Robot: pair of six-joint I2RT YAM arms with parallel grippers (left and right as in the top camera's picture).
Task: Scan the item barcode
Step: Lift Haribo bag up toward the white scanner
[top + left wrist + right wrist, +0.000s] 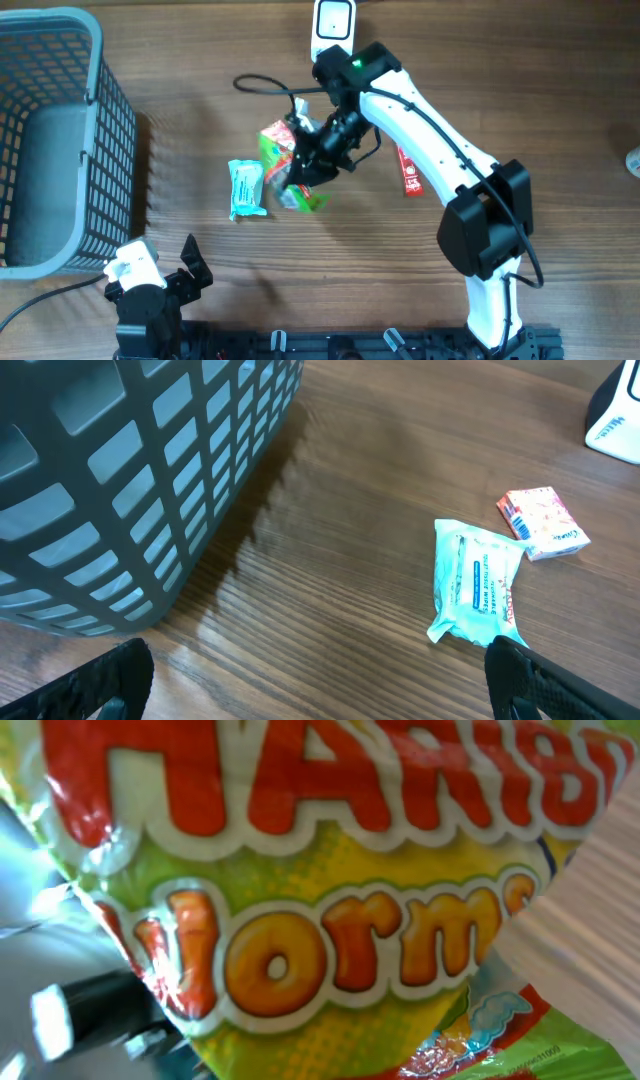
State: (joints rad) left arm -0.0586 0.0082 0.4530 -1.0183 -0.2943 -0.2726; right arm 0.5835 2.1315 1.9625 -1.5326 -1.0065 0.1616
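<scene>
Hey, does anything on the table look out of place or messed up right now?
Nothing looks spilled or damaged. The candy bag looks crumpled where the right tool pinches it; the wipes pack and red packet lie loose on the table.

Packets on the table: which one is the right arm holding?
The green Haribo bag, clamped in the right fingers. The teal wipes pack and the red packet lie loose, untouched.

A mock shop checkout on a wooden table (560, 90). A grey shopping basket (115, 130), a white scanner (332, 22) and a bag of sweets (272, 150) show it.
</scene>
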